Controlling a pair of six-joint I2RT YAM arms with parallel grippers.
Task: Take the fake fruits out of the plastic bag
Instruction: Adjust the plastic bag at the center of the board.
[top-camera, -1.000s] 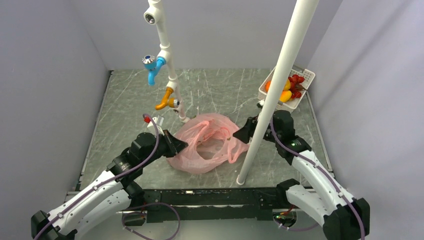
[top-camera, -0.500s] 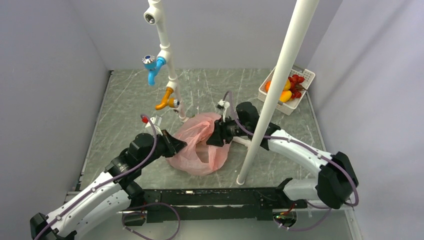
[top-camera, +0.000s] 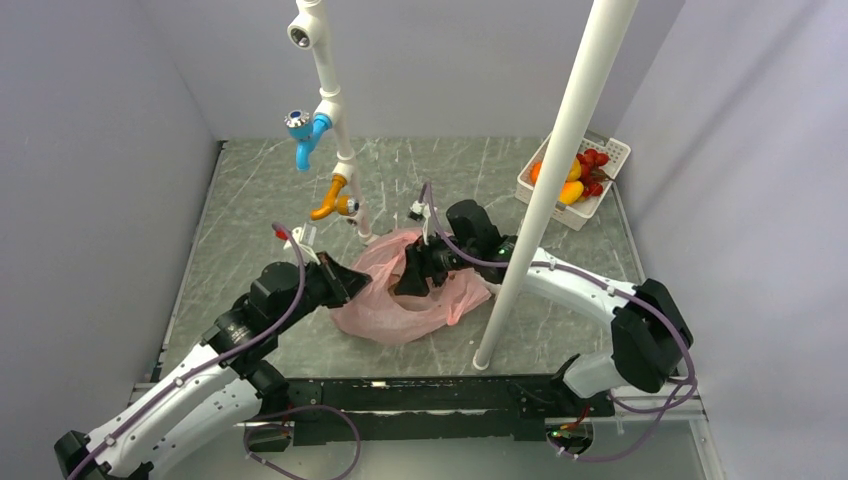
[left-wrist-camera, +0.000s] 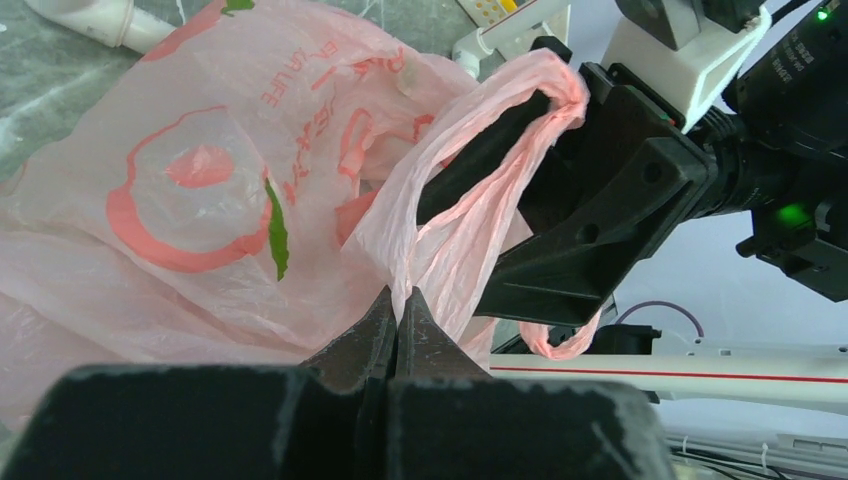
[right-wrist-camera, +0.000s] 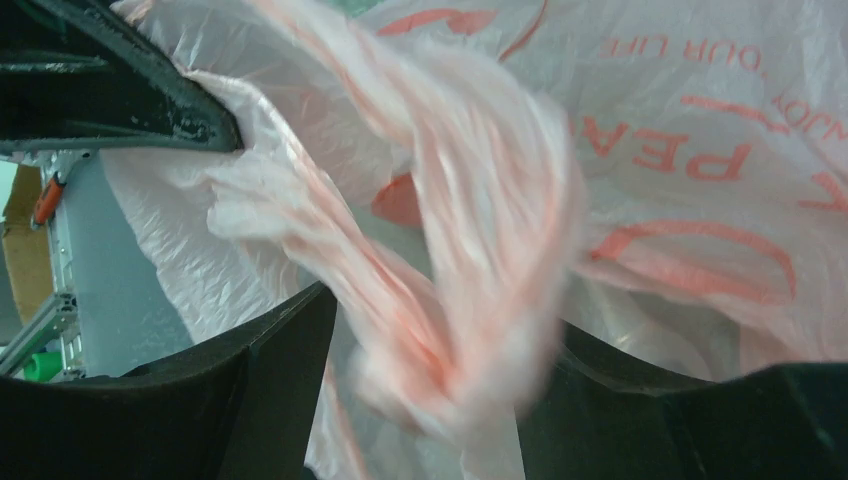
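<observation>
Handles and mouth of the plastic bag (top-camera: 400, 318) are gathered between the two arms at the middle of the table (top-camera: 250, 200), with the pink film bunched low and spreading toward the bottom of the top view. The left pincer (top-camera: 346, 284) meets the bag's left edge. In the left wrist view its tips are clenched together on a twisted strand of the film, which rises from them to the upper right. There the strand loops over one black finger of the right pincer (top-camera: 405, 282), which is pushed into the bag's opening from the right. In the right wrist view its fingers (right-wrist-camera: 250, 380) stand released and well apart at the lower corners, with a blurred fold of pink film hanging between them and red lettering on the film behind.

No fruit can be made out inside the bag. The fake fruits (top-camera: 590, 172), orange, yellow and a red bunch, lie in a white basket (top-camera: 612, 150) at the upper right of the table, well apart from the bag and partly hidden by a white pole (top-camera: 560, 170). A pipe stand (top-camera: 330, 120) with blue and orange taps rises just behind the bag.
</observation>
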